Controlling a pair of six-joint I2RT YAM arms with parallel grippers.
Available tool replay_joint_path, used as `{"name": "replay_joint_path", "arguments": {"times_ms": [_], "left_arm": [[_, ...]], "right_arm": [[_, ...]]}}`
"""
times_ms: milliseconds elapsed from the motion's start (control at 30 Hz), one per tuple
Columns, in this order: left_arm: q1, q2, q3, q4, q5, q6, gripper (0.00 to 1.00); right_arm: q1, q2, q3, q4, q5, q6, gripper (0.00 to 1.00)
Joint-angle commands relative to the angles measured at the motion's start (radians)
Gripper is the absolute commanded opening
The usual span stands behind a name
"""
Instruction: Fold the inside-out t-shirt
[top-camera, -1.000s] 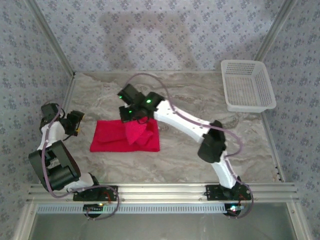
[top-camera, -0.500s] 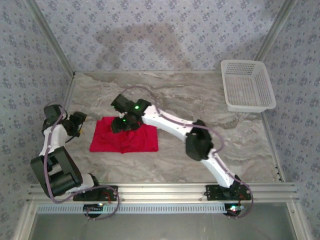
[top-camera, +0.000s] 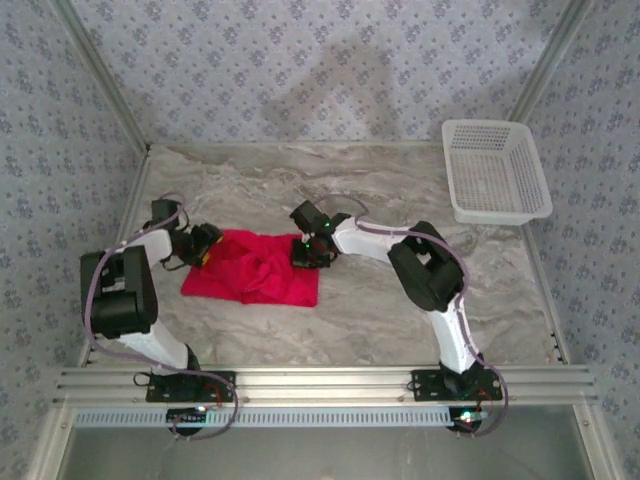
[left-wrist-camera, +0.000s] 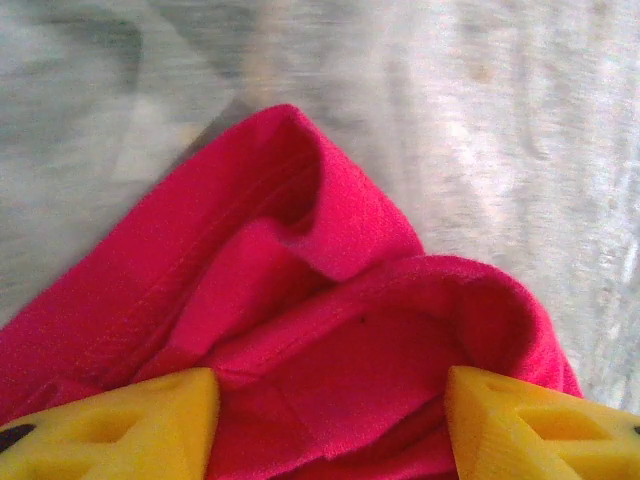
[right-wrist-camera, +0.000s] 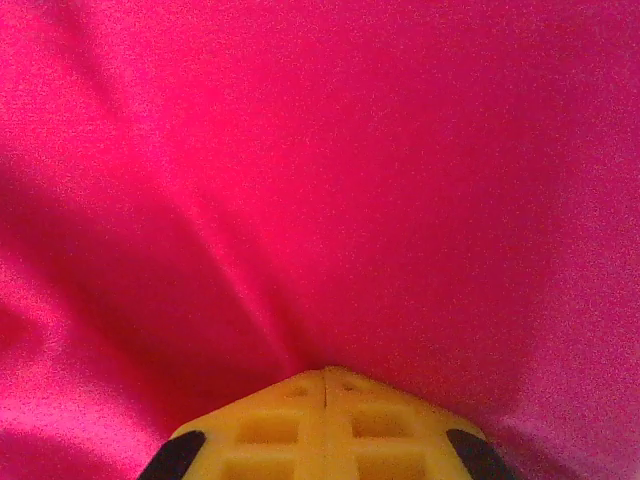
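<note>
- Right gripper – the yellow fingers are closed together on the inside-out t-shirt at its far right corner. In the right wrist view, creases in the cloth are seen drawn in toward the meeting tips.
- Left gripper – the jaws are held apart at the shirt's far left corner. In the left wrist view, bunched cloth is seen between the two fingers, but it is not clamped.
- The shirt is plain bright red and soft. It is folded into a rough rectangle, with a rumpled hump of loose folds across the middle.
- At the left end a curled lip of cloth with a stitched seam is seen, raised off the table.
- The shirt is laid on the marbled table, left of centre, between the two grippers.
- The long axis is run left to right, roughly parallel to the near edge, and the near hem is fairly straight. Which way the neck is pointed cannot be told.
- A white basket is set at the far right corner, well apart from the shirt.
</note>
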Motion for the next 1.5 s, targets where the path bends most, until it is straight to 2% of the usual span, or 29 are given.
{"name": "replay_joint_path", "arguments": {"times_ms": [0, 133, 233, 333, 433, 533, 633, 833, 1000, 1067, 1133, 1233, 1267, 1467], "left_arm": [[-0.098, 0.101, 0.006, 0.072, -0.021, -0.059, 0.61], [-0.2, 0.189, 0.1, 0.093, 0.012, -0.081, 0.59], [-0.211, 0.172, 0.159, 0.011, -0.018, -0.057, 0.57], [-0.215, 0.073, 0.181, -0.081, -0.111, 0.001, 0.56], [-0.251, 0.002, 0.207, -0.124, -0.092, 0.053, 0.57], [-0.332, -0.006, 0.285, -0.237, -0.078, 0.149, 0.57], [-0.41, -0.01, 0.342, -0.361, -0.163, 0.234, 0.57], [-0.493, -0.028, 0.303, -0.39, -0.253, 0.333, 0.57], [-0.546, 0.026, 0.288, -0.383, -0.255, 0.388, 0.56], [-0.556, 0.047, 0.279, -0.384, -0.261, 0.394, 0.45], [-0.553, 0.061, 0.272, -0.408, -0.301, 0.386, 0.25], [-0.525, 0.04, 0.238, -0.445, -0.358, 0.359, 0.04], [-0.508, 0.022, 0.22, -0.452, -0.368, 0.343, 0.0], [-0.321, -0.148, 0.034, -0.503, -0.432, 0.206, 0.0]], "right_arm": [[-0.047, -0.012, -0.07, -0.055, 0.081, 0.037, 0.0], [-0.139, -0.162, -0.217, -0.159, 0.264, 0.007, 0.0], [-0.219, -0.276, -0.322, -0.175, 0.329, -0.031, 0.0], [-0.28, -0.318, -0.33, -0.121, 0.249, -0.184, 0.01], [-0.291, -0.307, -0.267, -0.172, 0.21, -0.245, 0.02], [-0.285, -0.327, -0.196, -0.208, 0.198, -0.231, 0.04], [-0.275, -0.376, -0.201, -0.208, 0.171, -0.204, 0.06], [-0.241, -0.409, -0.208, -0.206, 0.129, -0.177, 0.1], [-0.182, -0.373, -0.183, -0.171, 0.108, -0.138, 0.14], [-0.151, -0.326, -0.169, -0.134, 0.089, -0.107, 0.14], [-0.122, -0.252, -0.155, -0.092, 0.091, -0.081, 0.14], [-0.118, -0.142, -0.141, -0.08, 0.119, -0.047, 0.12], [-0.124, -0.119, -0.144, -0.086, 0.127, -0.038, 0.11], [-0.156, -0.1, -0.194, -0.097, 0.145, -0.03, 0.11]]}}
